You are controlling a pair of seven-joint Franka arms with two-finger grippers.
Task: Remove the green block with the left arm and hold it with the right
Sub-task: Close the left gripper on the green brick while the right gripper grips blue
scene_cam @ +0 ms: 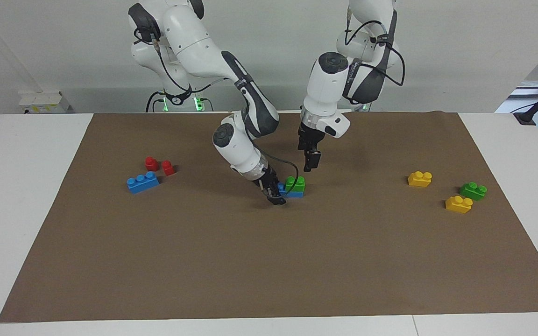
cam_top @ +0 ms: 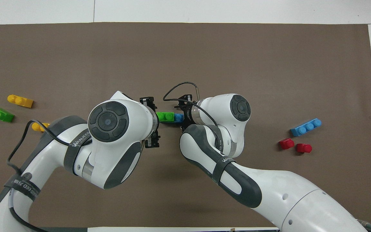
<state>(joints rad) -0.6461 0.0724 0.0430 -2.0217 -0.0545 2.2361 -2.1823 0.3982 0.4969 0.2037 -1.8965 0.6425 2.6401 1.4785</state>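
Observation:
A green block point(scene_cam: 295, 183) sits stacked on a blue brick point(scene_cam: 295, 193) on the brown mat point(scene_cam: 269, 261) near the middle of the table; both show in the overhead view, green point(cam_top: 165, 116) and blue point(cam_top: 179, 117). My right gripper point(scene_cam: 274, 196), with the silver band, is down at the mat and closing on the blue brick's end toward the right arm's end of the table. My left gripper point(scene_cam: 310, 163) hangs open well above the mat, higher than the green block and toward the robots' side, not touching it. In the overhead view my left wrist hides most of that gripper point(cam_top: 150, 121).
A second green block point(scene_cam: 473, 191) and two yellow bricks point(scene_cam: 420, 178) point(scene_cam: 458, 204) lie toward the left arm's end. A loose blue three-stud brick point(scene_cam: 143, 182) and two small red blocks point(scene_cam: 152, 163) point(scene_cam: 168, 167) lie toward the right arm's end.

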